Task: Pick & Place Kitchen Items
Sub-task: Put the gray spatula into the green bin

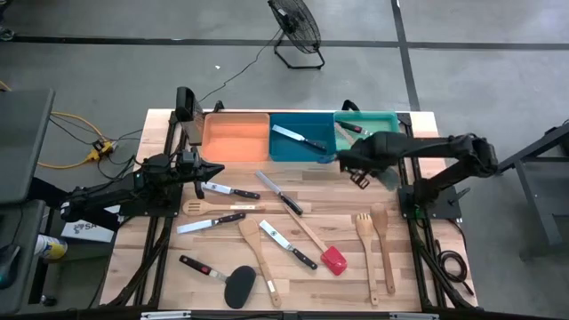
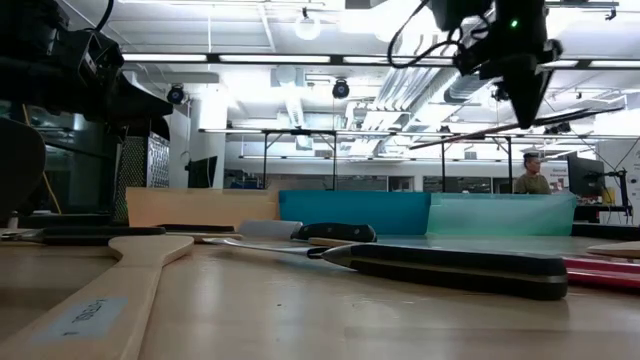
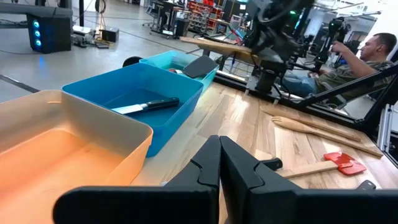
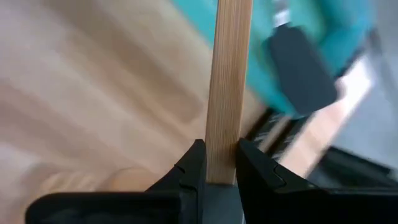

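item: right gripper [image 4: 216, 163]. my fingers pinch the pale handle of a long wooden utensil [image 4: 231, 81], gripped near one end so its length reaches clear beyond them, over the green bin [image 4: 336, 25]; i judge this a carry toward a drop there.

item: left gripper [image 3: 219, 163]. fingers pressed together, holding nothing; parked above the table's left side near the orange bin [image 3: 43, 134], waiting.

item: remaining utensils. knives, wooden spoons, a wooden fork [image 1: 364, 233] and a red-headed turner [image 1: 332, 260] lie scattered on the table [image 1: 418, 169]; one knife [image 1: 299, 139] already lies in the blue bin [image 1: 300, 124].

item: view notes. only my right wrist view shows the pinch on the handle; the high view shows the arm over the bins but blurs the load. the left wrist view shows the knife inside the blue bin; the low view sees bin walls and utensils on the table.
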Motion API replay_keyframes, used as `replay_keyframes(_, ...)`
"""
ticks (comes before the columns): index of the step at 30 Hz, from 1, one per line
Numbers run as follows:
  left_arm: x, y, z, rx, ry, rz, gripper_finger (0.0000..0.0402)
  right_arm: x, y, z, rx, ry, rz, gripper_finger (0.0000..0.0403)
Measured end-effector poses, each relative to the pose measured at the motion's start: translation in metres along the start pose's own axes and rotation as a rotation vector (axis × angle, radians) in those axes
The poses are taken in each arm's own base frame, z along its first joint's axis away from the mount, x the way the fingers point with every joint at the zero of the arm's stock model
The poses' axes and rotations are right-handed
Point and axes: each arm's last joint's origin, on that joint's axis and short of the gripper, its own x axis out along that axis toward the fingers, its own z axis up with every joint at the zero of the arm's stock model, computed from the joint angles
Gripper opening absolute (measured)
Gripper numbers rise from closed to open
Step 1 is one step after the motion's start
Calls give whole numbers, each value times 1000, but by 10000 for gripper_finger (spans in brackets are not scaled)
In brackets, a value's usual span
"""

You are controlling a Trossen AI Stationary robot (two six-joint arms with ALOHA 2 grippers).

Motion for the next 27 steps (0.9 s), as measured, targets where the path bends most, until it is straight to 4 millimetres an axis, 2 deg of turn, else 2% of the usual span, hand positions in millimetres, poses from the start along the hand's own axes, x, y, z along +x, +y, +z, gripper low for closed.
replay_keyframes(6,0,0,0,0,0,0,0,17,-26,23,-33,3,-132,54)
replay_keyframes(14,0,0,0,0,0,0,0,44,-50,45,-96,123,-205,54)
replay_keyframes(19,0,0,0,0,0,0,0,67,-56,62,-186,197,-264,54)
replay_keyframes(27,0,0,0,0,0,0,0,96,-54,81,-352,268,-313,54)
